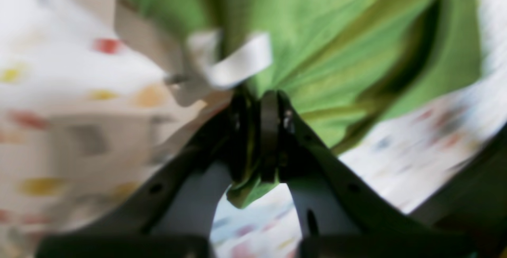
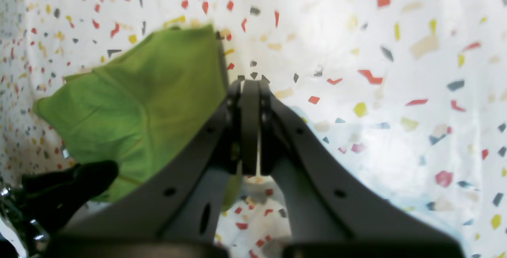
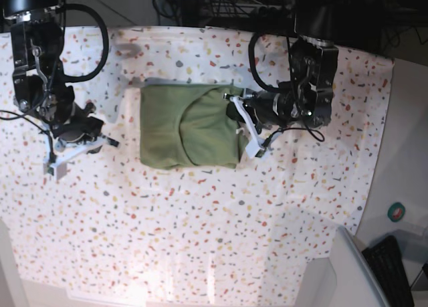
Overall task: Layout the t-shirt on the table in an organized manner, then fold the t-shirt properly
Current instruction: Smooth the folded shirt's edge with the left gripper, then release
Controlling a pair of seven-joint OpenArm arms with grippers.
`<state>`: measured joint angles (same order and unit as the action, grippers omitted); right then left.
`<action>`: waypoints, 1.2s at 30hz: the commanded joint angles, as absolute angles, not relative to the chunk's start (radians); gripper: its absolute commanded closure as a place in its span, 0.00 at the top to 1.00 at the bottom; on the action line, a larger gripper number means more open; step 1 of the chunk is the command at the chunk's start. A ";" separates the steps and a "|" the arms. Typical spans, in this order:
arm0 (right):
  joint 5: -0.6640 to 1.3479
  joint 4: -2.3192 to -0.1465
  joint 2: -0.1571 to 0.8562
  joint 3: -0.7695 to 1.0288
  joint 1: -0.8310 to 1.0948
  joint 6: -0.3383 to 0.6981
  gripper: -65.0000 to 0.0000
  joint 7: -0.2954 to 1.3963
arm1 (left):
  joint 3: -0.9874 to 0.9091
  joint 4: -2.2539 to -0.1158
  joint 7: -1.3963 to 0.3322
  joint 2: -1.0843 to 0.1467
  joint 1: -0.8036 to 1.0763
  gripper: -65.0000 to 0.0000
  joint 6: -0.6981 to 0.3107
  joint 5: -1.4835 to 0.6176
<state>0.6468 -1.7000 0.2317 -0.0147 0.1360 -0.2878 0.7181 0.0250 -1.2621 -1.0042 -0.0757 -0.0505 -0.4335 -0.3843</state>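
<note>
Label: white tag [image 1: 237, 64] just beyond the left fingertips; blurred, unreadable.
Left gripper [image 1: 257, 131]: pinching the t-shirt [image 3: 190, 134] edge.
Right gripper [image 2: 249, 127]: fully closed, empty; shirt beside it.
T-shirt: folded on the table [image 3: 200, 227].

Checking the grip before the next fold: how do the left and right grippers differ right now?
The left gripper is shut on the t-shirt, green cloth pinched between its jaws; the right gripper is shut on nothing. The left sits at the shirt's edge; the right hangs over bare table, apart from the shirt. Both are closed.
</note>
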 commanded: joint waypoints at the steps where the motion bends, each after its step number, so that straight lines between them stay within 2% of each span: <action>1: 0.644 -1.719 0.239 0.024 0.134 -0.260 0.00 0.699 | 0.061 -1.280 -1.012 -0.099 -0.082 0.00 -0.435 -0.363; 5: 0.644 -1.719 0.237 0.101 0.157 -0.220 0.00 0.704 | 0.298 -1.297 -1.040 -0.248 -0.153 0.00 -0.441 -0.325; 9: 0.644 -1.719 0.239 0.137 0.170 -0.219 0.00 0.700 | 0.648 -1.333 -1.033 -0.400 -0.283 0.00 -0.441 -0.323; 13: 0.644 -1.715 0.237 0.134 0.171 -0.219 0.00 0.704 | 0.895 -1.343 -0.958 -0.460 -0.421 0.00 -0.441 -0.323; 16: 0.644 -1.713 0.237 0.134 0.180 -0.219 0.00 0.700 | 0.944 -1.336 -0.921 -0.453 -0.478 0.00 -0.441 -0.323; 21: 0.642 -1.710 0.237 0.136 0.183 -0.219 0.00 0.700 | 0.954 -1.333 -0.918 -0.355 -0.515 0.00 -0.441 -0.312; 25: 0.642 -1.710 0.237 0.137 0.183 -0.219 0.00 0.700 | 0.955 -1.317 -0.915 -0.257 -0.513 0.00 -0.444 -0.170; 30: 0.642 -1.710 0.237 0.137 0.183 -0.219 0.00 0.700 | 0.951 -1.218 -0.917 -0.136 -0.506 0.00 -0.590 -0.013; 36: 0.641 -1.709 0.239 0.137 0.199 -0.219 0.00 0.699 | 0.946 -1.165 -0.914 -0.104 -0.506 0.00 -0.607 0.025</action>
